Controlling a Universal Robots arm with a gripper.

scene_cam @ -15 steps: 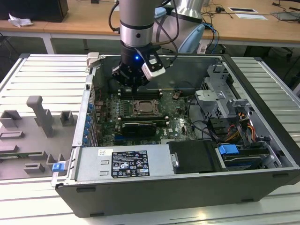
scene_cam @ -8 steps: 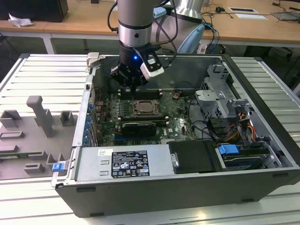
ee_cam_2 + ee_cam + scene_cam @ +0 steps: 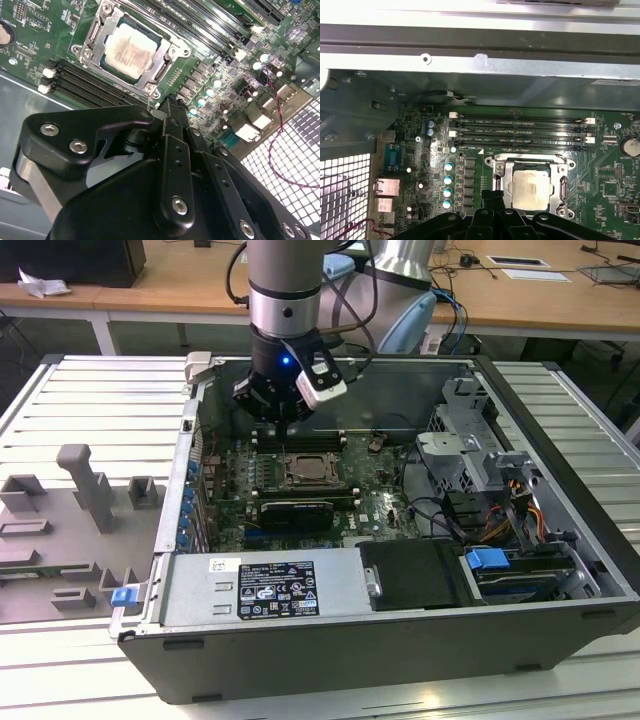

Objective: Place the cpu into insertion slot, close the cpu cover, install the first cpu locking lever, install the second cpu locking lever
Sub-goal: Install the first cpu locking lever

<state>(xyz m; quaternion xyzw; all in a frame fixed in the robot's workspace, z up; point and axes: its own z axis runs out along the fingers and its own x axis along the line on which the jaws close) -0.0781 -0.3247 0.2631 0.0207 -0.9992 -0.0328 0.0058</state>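
Cpu (image 3: 128, 49) sits flat in the insertion slot (image 3: 162, 70) at upper centre of the second wrist view with the cpu cover (image 3: 98, 26) framing it, so the empty hand (image 3: 170, 102), fingers together, does best pressing levers down squarely, gently.

Even overhead room light fills the exterior view, bright on the ribbed metal table (image 3: 90, 400) toward nine o'clock, with only soft shadow inside the open case (image 3: 560, 540). In the second wrist view the black gripper (image 3: 172, 107) looms dark and slightly soft toward six o'clock, while the cpu (image 3: 129, 49) top shines palely. The first wrist view is dimmer, with glare along its twelve o'clock edge.
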